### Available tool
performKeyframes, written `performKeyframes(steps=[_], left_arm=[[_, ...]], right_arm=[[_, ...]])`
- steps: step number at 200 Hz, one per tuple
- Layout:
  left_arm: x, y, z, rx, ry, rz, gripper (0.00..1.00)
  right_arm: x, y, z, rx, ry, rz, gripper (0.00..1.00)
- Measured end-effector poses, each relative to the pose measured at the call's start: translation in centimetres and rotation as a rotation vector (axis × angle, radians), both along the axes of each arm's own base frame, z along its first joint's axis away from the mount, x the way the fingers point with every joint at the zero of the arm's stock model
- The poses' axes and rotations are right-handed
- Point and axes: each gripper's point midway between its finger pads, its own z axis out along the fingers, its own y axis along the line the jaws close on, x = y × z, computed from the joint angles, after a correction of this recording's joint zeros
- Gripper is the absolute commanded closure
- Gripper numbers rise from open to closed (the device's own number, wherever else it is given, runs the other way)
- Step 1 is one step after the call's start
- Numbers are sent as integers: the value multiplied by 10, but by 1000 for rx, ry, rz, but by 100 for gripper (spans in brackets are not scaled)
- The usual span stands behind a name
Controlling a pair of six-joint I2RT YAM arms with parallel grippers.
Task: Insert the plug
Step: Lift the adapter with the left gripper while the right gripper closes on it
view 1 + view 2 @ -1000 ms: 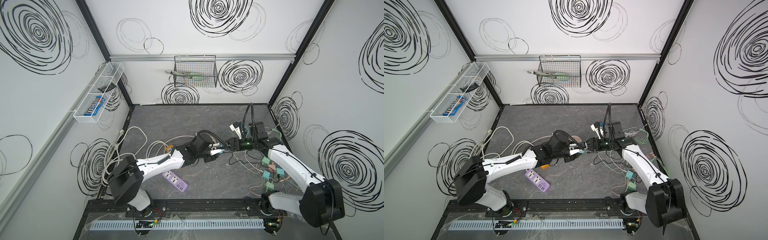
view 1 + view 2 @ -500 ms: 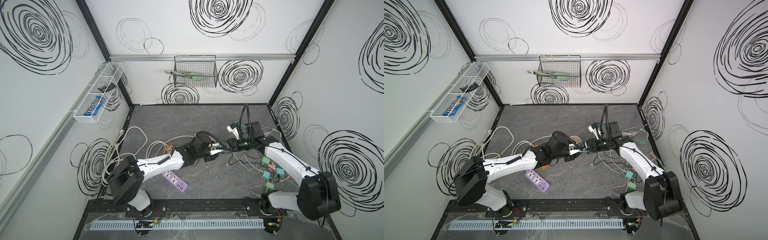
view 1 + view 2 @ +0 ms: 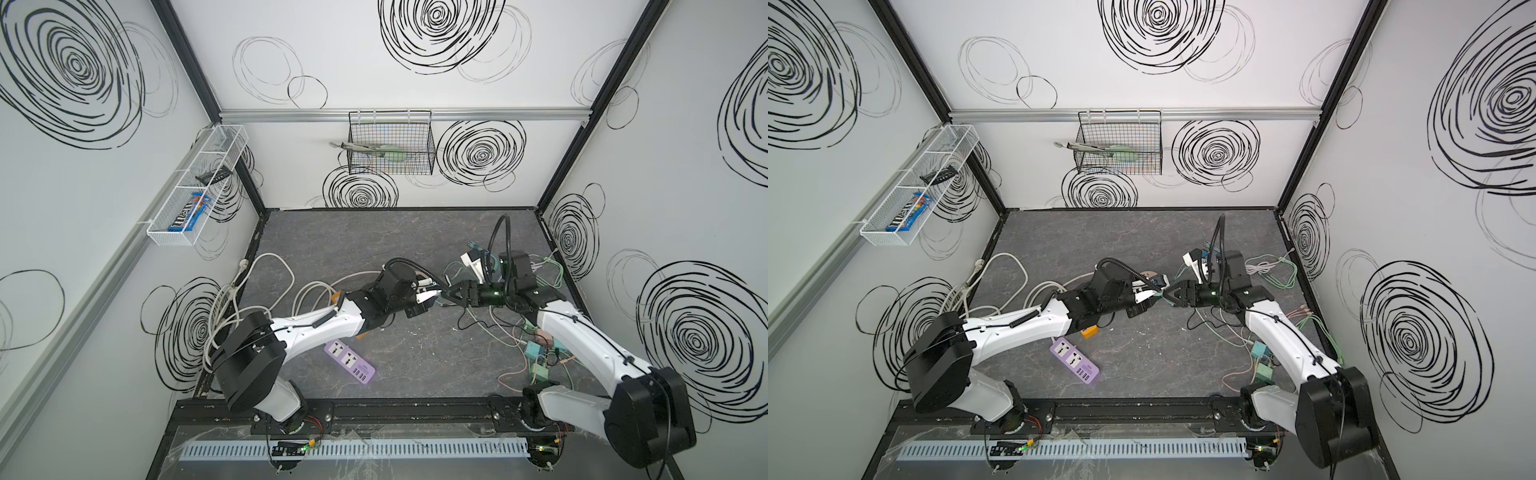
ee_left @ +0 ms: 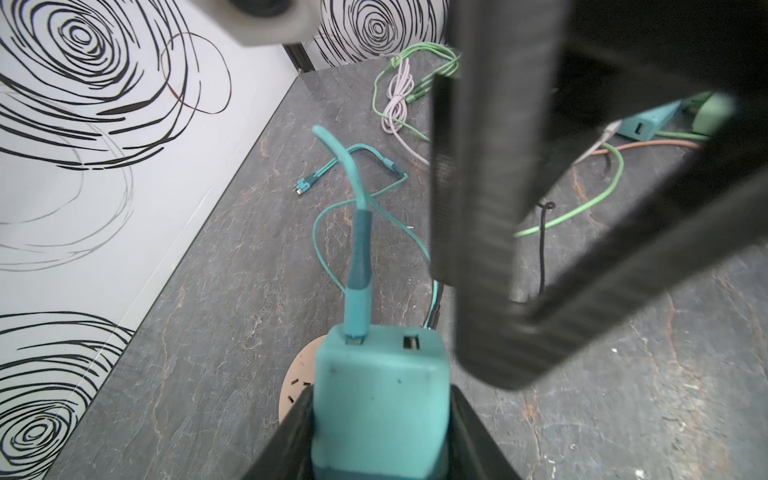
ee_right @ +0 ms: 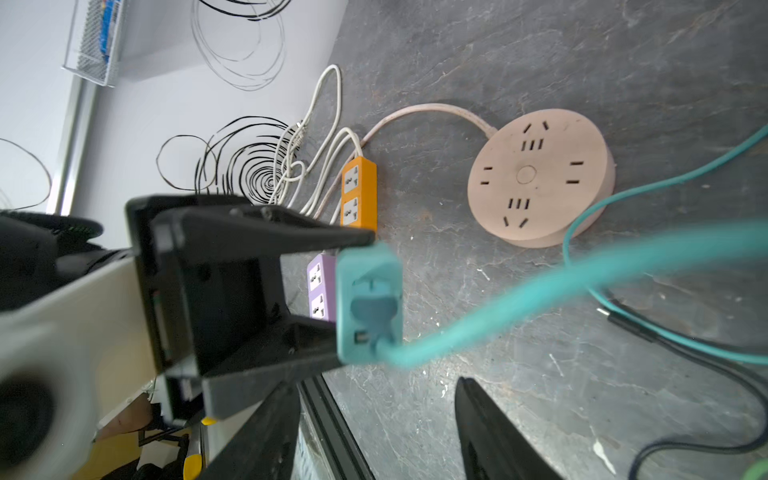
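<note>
**Right tool (image 3: 446, 296) stays close to the held charger (image 4: 380, 399)**

Since a second ago the right arm has moved only slightly, its tool still almost tip to tip with the left tool (image 3: 432, 291), which has hardly shifted. Starting at the left of both top views, a purple power strip (image 3: 350, 360) lies flat on the table (image 3: 353, 241) near the front, close by the left arm, and an orange power strip (image 5: 359, 195) sits just beside it. The left tool is clenched on the teal charger, one finger on either side of the block, holding it above the table. The plug (image 4: 358, 307) of a teal cable (image 4: 358, 193) stands in one of the charger's two ports; the neighbouring port is empty. Below the charger a round tan socket (image 5: 540, 176) rests on the table. Next comes the right tool, released and grasping nothing, its fingers (image 4: 490, 166) spread just beside the cable. Farther right lie a bundled lilac cord (image 4: 397, 99) and several small adapters (image 3: 533, 350) among loose wires.
</note>
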Motion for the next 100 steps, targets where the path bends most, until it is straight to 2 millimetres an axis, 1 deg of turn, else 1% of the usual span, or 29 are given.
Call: performKeyframes(steps=[16,31,46,70,89,100], left_arm=[[0,0,0,-3,5,4,100],[-2,-2,0,-2,4,-2,100],[-6,-6,1,-4,-1,-13,100],[-11,-11,3,-15,-10,-29,100],[-12,-11,0,-7,-9,-29,100],[-13,-11,0,-5,-11,-34,100]], right_arm=[[-3,0,7,26,-37,-8,35],[2,2,12,38,-61,-15,42],[6,3,7,34,-44,-19,48],[13,7,-7,8,6,-20,49],[14,10,-11,2,19,-8,51],[13,11,-11,1,17,-1,56]])
